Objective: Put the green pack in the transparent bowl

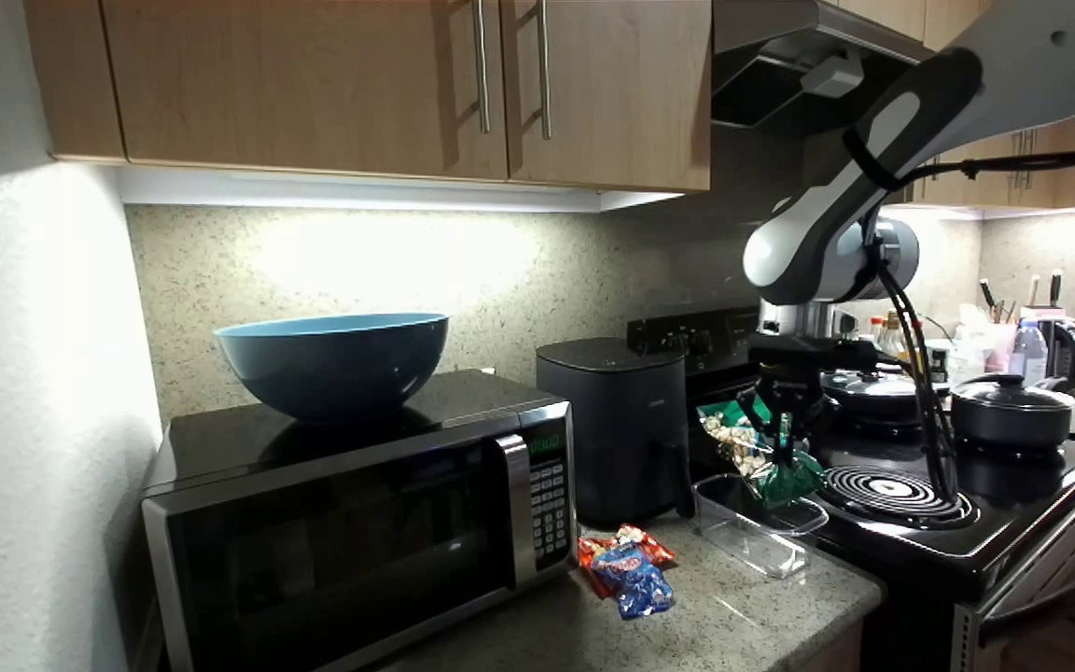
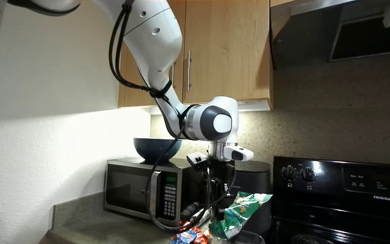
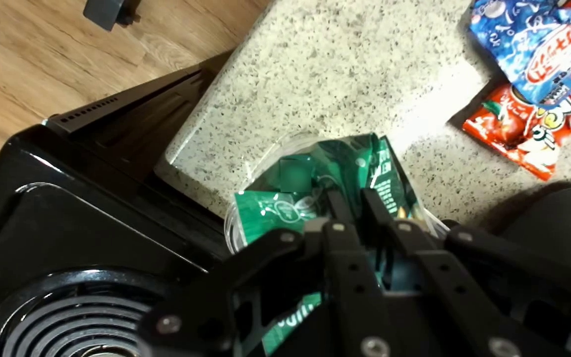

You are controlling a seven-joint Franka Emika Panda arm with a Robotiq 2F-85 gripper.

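Observation:
The green pack (image 1: 788,483) is shiny and crinkled and hangs tilted from my gripper (image 1: 783,455). In an exterior view the pack (image 2: 237,217) sticks out to one side of the fingers (image 2: 220,215). In the wrist view the fingers (image 3: 351,198) are close together with green film (image 3: 260,213) pinched between them. The transparent bowl (image 1: 733,537) stands on the counter directly below the pack; the pack's lower end overlaps its rim in the picture. I cannot tell whether they touch. The bowl also shows at the bottom of an exterior view (image 2: 254,236) and, mostly covered, in the wrist view (image 3: 231,233).
A red and blue snack packet pair (image 1: 629,569) lies on the counter beside the microwave (image 1: 342,532). A dark air fryer (image 1: 610,434) stands behind the bowl. The stove (image 1: 920,551) with pots borders the counter edge. A large blue bowl (image 1: 337,364) sits on the microwave.

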